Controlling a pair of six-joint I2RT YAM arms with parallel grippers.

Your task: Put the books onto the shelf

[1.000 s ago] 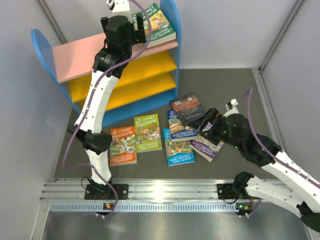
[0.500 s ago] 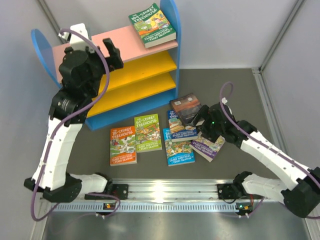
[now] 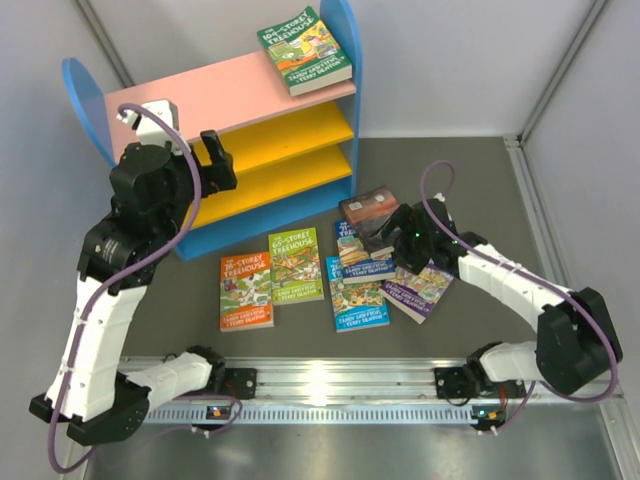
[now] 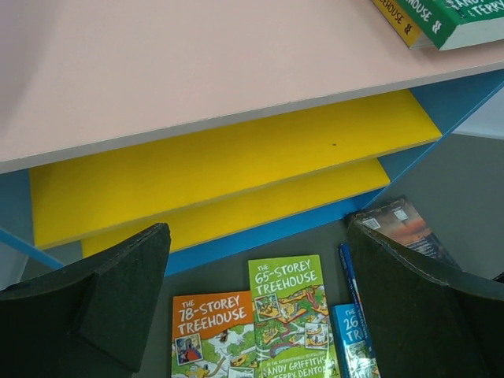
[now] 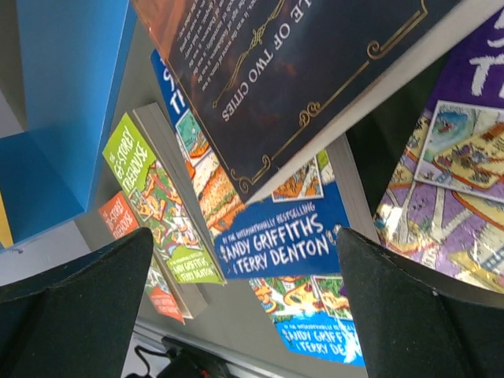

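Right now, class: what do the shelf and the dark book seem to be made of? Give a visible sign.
Shelf: likely painted wood or fibreboard, matte; flat colour, pale cut edge along its top. Dark book: paper pages, card cover; pale page block at its edge, gold print.

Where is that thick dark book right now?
In the overhead view, the dark book lies on the table right of centre, overlapping a blue paperback, near the right end of the shelf.
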